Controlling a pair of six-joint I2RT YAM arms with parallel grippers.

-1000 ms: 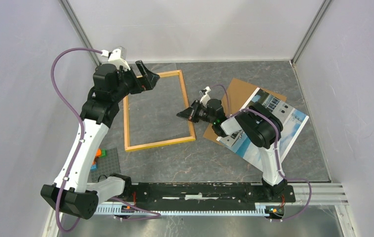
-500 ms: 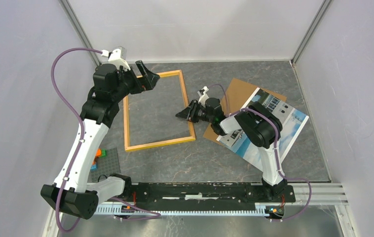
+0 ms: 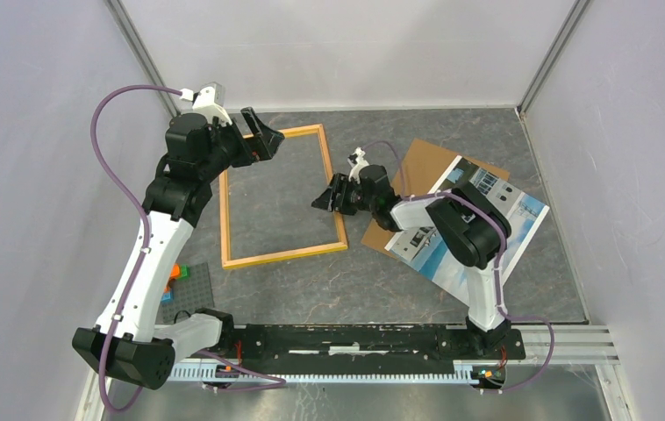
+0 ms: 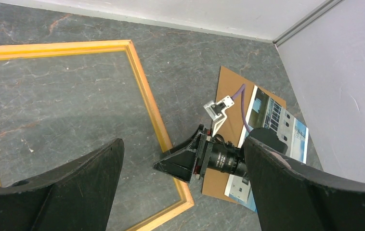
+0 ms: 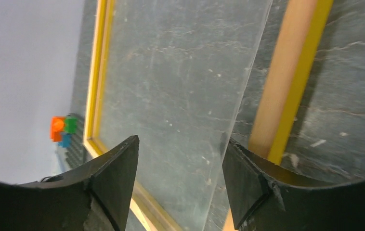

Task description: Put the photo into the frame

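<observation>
Two open grippers: left gripper (image 3: 268, 133) is spread wide above the frame's (image 3: 285, 255) far left corner, right gripper (image 3: 325, 195) has its fingers parted low over the right rail. Frame's thin orange-yellow wood, lying flat, clear sheet (image 5: 171, 72) inside. Photo (image 3: 518, 230) (white building, blue sky) lies face-up off to the right, partly on a brown board (image 3: 424, 163).

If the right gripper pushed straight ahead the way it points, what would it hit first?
Probably the clear sheet lying in the frame, just past the rail; the open right gripper aims there, though depth is unclear.
</observation>
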